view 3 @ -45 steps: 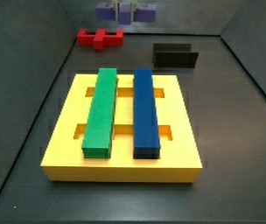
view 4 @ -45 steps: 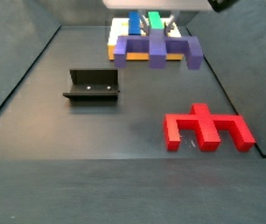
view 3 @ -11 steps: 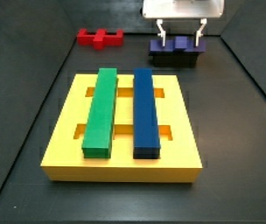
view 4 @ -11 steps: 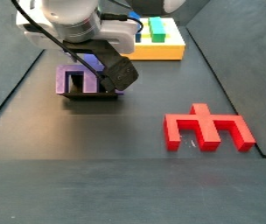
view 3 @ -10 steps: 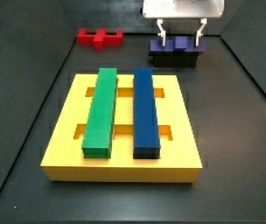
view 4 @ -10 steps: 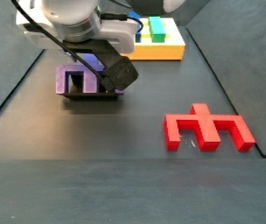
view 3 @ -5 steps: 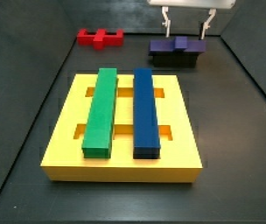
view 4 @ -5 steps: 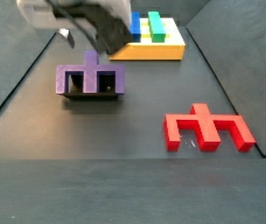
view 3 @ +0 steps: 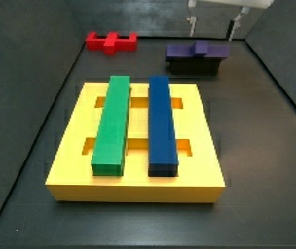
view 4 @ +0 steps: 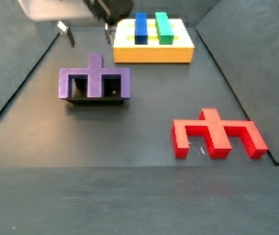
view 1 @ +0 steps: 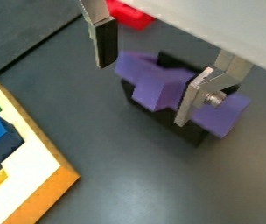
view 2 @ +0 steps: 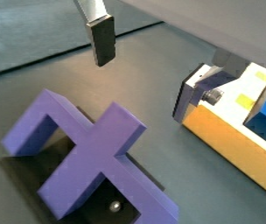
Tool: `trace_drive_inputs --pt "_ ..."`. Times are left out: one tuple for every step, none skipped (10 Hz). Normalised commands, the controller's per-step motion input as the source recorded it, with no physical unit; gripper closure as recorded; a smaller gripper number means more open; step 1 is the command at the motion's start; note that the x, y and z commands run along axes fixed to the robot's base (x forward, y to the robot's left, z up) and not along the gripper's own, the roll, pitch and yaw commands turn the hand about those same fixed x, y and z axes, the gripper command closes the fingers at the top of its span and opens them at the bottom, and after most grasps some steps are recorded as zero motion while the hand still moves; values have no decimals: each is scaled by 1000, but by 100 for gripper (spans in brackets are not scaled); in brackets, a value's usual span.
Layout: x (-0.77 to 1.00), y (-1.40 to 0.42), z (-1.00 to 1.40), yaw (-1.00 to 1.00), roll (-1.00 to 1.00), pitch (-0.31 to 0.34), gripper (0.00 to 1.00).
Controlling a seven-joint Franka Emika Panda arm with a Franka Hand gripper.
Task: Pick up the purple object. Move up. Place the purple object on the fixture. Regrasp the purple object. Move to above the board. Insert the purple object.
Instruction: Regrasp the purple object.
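The purple object [view 3: 199, 50] rests on the black fixture [view 3: 197, 67] with its centre tab up, in both side views: purple object [view 4: 95, 83], fixture [view 4: 95, 102]. My gripper [view 3: 216, 21] is open and empty, hovering above the piece and apart from it; it also shows at the picture's top edge in a side view [view 4: 84, 23]. In both wrist views the purple object [view 1: 159, 83] [view 2: 88, 157] lies below the gripper [view 1: 150, 74] [view 2: 147, 70], untouched by either finger. The yellow board [view 3: 137, 146] carries a green and a blue bar.
A red notched block [view 3: 110, 41] lies on the floor near the back wall, also seen in a side view [view 4: 218, 134] and a wrist view [view 1: 129, 13]. The board [view 4: 154, 50] sits beyond the fixture. Dark walls enclose the floor.
The gripper carried the purple object down onto the fixture, let go of it, and has risen straight up with its jaws open. The piece stays on the fixture.
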Motion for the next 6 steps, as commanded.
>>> trace_drive_inputs --pt "134 29 157 103 611 -131 0" --pt "166 66 51 126 597 -217 0" --pt "117 71 -11 106 729 -229 0" --pt "23 94 -129 103 826 -214 0" --pt "0 106 -97 71 934 -131 0" --pt "0 43 -26 49 1000 -46 0"
